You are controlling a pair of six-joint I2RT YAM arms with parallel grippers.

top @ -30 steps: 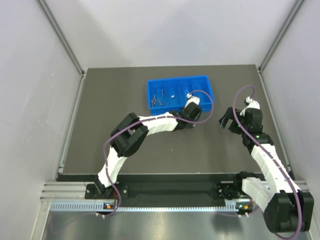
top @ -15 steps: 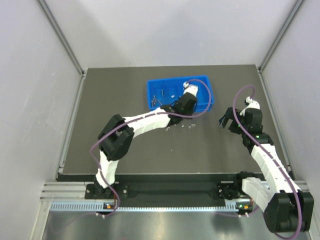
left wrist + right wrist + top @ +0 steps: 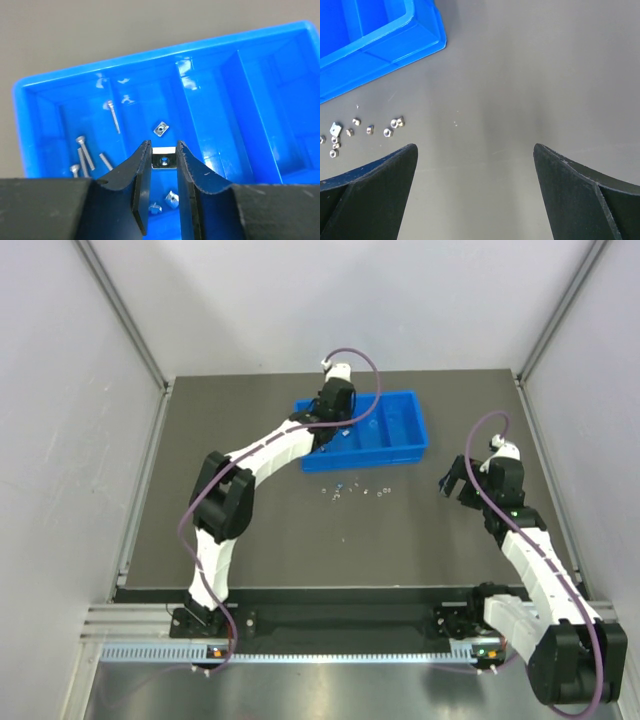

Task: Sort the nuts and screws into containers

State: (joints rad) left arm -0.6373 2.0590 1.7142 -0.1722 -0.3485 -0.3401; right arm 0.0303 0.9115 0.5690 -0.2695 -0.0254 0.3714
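Left wrist view: the left gripper [image 3: 163,150] is closed to a narrow gap on one square nut [image 3: 164,161]. The nut sits between the two fingertips with its hole turned to the camera. It hangs above the blue tray [image 3: 210,47], over the second compartment from the left, and does not touch the floor. On that floor lie three more nuts [image 3: 160,129]. The leftmost compartment holds the screws [image 3: 80,150]. One longer screw lies at the divider, and I cannot tell on which side. The two compartments to the right show only blue plastic.

In the top view the left arm goes from its base far and to the right. Its elbow is raised over the table [image 3: 400,550], and its wrist is above the far left part of the tray.

The right gripper [image 3: 475,150] stands with its fingers as wide apart as they go and nothing between them. It hovers over bare table, to the right of the tray and nearer than it. A small group of loose nuts [image 3: 387,132] lies on the table just near of the tray's near wall, between the two arms.
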